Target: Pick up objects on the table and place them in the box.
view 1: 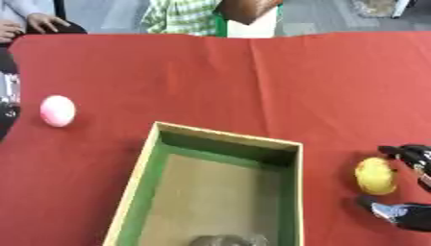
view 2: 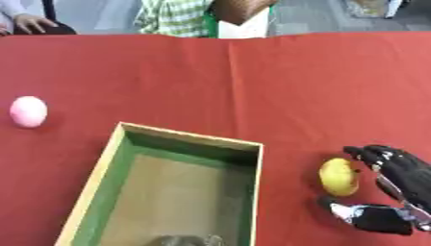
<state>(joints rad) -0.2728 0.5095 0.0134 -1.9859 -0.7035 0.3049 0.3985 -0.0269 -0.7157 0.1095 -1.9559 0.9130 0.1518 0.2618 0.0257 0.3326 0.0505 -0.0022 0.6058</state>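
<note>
A yellow round object (view 2: 338, 176) lies on the red cloth just right of the box (view 2: 249, 192). My right hand (view 2: 404, 178) comes in from the right edge and brackets it: fingers (view 2: 370, 154) reach past its far side and the thumb (view 2: 352, 213) lies at its near side, spread and not closed round it. A pink egg-shaped object (view 1: 57, 111) rests far to the left on the cloth. The box has light wooden rims, green inner walls and a brown floor. A grey rounded thing (view 1: 221, 240) shows at its bottom edge. My left hand is partly in view at the left edge.
The red tablecloth (view 1: 252, 77) covers the whole table. People sit along the far edge, with a person's hand (view 1: 46, 21) resting at the far left corner. Part of my left hand shows at the left edge near the pink egg.
</note>
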